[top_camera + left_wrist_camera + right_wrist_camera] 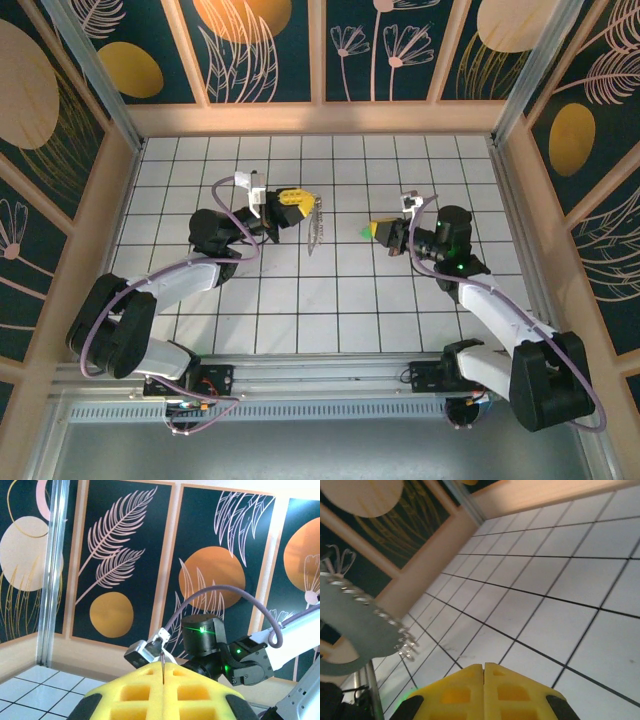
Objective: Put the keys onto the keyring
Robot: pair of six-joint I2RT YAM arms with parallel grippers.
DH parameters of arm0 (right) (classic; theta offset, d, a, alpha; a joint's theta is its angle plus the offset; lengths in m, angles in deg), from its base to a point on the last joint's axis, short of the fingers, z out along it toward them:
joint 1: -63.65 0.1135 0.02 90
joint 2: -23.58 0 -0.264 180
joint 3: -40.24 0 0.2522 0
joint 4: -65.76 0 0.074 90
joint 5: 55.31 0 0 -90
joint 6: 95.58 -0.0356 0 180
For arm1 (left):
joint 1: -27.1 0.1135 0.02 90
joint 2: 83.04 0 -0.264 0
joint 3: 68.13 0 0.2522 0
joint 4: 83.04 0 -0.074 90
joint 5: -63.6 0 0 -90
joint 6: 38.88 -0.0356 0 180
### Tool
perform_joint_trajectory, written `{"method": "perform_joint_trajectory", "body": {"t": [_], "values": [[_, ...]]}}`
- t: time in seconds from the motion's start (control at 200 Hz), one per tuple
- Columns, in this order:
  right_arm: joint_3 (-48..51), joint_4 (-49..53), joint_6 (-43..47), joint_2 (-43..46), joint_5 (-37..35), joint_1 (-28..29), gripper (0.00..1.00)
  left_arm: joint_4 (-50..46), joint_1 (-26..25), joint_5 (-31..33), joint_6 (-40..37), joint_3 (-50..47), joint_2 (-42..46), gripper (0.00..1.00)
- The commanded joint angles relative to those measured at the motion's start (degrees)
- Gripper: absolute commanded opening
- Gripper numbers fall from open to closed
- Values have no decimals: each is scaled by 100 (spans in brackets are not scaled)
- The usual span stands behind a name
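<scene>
Over the white tiled table (pixel 300 310) both arms are reaching toward the middle and facing each other, held up off the tiles. The left gripper (pixel 300 199) is clenching its yellow foam pads (pixel 125 695) on the keyring (pixel 316 228), which is dangling from the tips and hanging down toward the near side. From the left wrist, the left gripper (pixel 163 680) is showing its pads pressed flat together, with the ring's thin dark wire (pixel 163 662) standing up out of the seam. The right gripper (pixel 374 231) is sitting a short way to the right, apart from the ring, and it is pinching the green key (pixel 362 232), whose bright head is poking out toward the left arm. From the right wrist, the right gripper (pixel 483 675) is likewise shut tight, pad against pad. The keyring (pixel 360 625) is looming blurred at that view's left edge, with small silver pieces (pixel 405 645) strung along its rim. A faint green smudge is glowing by the lower left pad, possibly the key's head, though it is too blurred to say.
</scene>
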Motion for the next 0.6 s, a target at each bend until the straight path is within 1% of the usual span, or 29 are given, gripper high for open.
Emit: {"method": "perform_joint_trajectory", "body": {"t": [0.0, 0.075, 0.225, 0.255, 0.305, 0.34, 0.445, 0.596], "values": [[-1, -138, 196, 48, 277, 18, 0, 48, 22, -53, -123, 20, 142, 0], [39, 73, 282, -61, 100, 44, 0, 58, 19, -52, -137, 12, 142, 0], [370, -280, 132, 56, 139, 83, 0, 78, 21, -70, -125, 9, 125, 0], [352, -141, 163, 99, -203, 111, 0, 85, 21, -70, -120, 9, 124, 0], [180, 402, 401, 212, -1299, 329, 0, 95, 20, -60, -106, 22, 108, 0], [161, 487, 526, 336, -1568, 446, 0, 94, 21, -54, -98, 32, 95, 0], [272, 73, 372, 663, -1276, 443, 0, 147, 21, -67, -56, 51, 58, 0], [355, -495, 182, 681, -643, 366, 0, 217, 12, -86, -19, 57, 11, 0]]}}
